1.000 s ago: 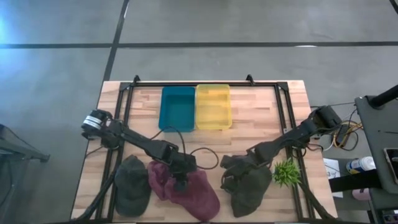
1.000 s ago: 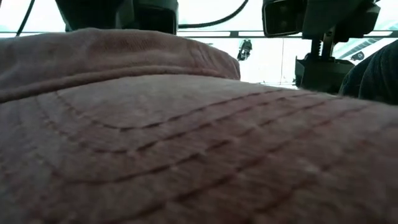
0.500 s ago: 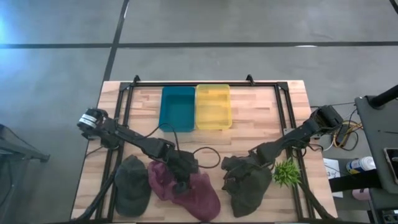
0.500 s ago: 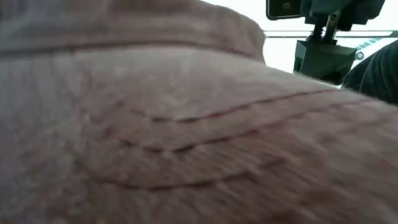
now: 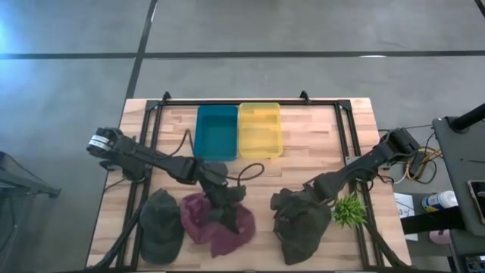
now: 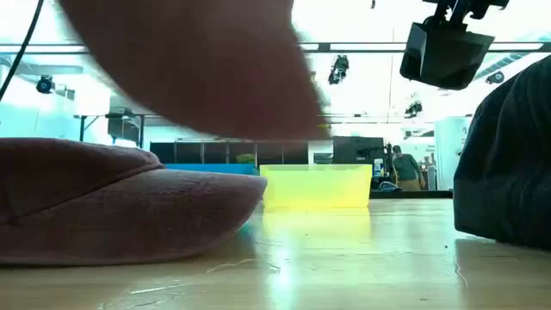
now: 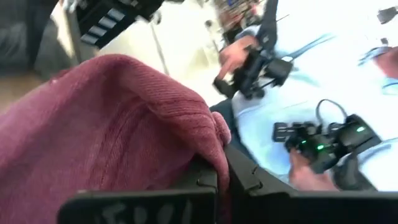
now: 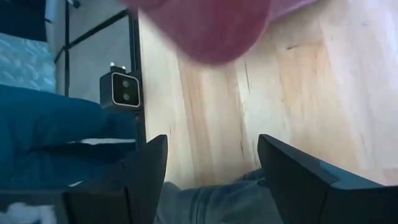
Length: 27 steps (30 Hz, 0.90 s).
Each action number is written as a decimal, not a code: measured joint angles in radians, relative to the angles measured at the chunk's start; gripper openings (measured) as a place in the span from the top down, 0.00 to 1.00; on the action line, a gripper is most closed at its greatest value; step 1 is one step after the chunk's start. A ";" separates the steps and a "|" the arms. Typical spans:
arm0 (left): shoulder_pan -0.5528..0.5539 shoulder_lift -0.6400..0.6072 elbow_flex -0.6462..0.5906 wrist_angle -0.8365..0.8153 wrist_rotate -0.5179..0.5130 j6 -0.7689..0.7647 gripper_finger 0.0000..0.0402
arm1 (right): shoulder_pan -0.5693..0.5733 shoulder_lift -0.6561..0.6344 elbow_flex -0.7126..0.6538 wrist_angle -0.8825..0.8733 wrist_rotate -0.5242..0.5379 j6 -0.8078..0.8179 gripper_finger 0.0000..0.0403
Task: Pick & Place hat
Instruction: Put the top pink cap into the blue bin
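Observation:
Two maroon hats are at the table's near middle, one lying and one raised, and my left gripper is shut on the raised one. In the low view the raised hat hangs blurred above the one on the table. To the right, my right gripper stands open at the far left edge of a dark hat. Some of that hat's dark cloth lies far back between its fingers. A dark green hat rests flat at the near left. My left gripper pinches a fold of the raised maroon hat's cloth between its two fingers. The fingers come in almost level, slanting from the table's far left. That hat is lifted, while the other maroon hat stays on the table. My right gripper has dark cloth between its fingers; whether they touch it I cannot tell.
A blue bin and a yellow bin stand side by side at the table's far middle. A small green plant sits right of the dark hat. A black frame runs around the table. People show in the room beyond.
My left gripper has taken hold of one maroon hat, risen and tipped toward level. That hat has come up off the table, leaving the other maroon hat lying there. My right gripper has risen a little over the dark hat.

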 joint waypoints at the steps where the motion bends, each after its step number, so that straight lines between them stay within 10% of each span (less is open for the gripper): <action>1: 0.004 0.000 0.000 0.010 0.001 -0.003 1.00 | 0.000 0.000 0.010 -0.013 0.000 -0.003 0.39; 10: 0.058 -0.018 -0.001 -0.168 -0.057 0.065 1.00 | 0.004 0.000 0.074 -0.083 0.042 -0.035 0.39; 16: 0.076 -0.051 0.012 -0.609 -0.434 0.291 1.00 | 0.003 0.000 0.104 -0.224 0.116 -0.097 0.39; 22: 0.043 -0.054 0.286 -0.847 -0.772 0.535 1.00 | -0.011 -0.009 0.142 -0.327 0.213 -0.127 0.39; 27: -0.051 0.004 0.470 -0.949 -0.842 0.808 1.00 | -0.009 -0.034 0.158 -0.375 0.330 -0.127 0.39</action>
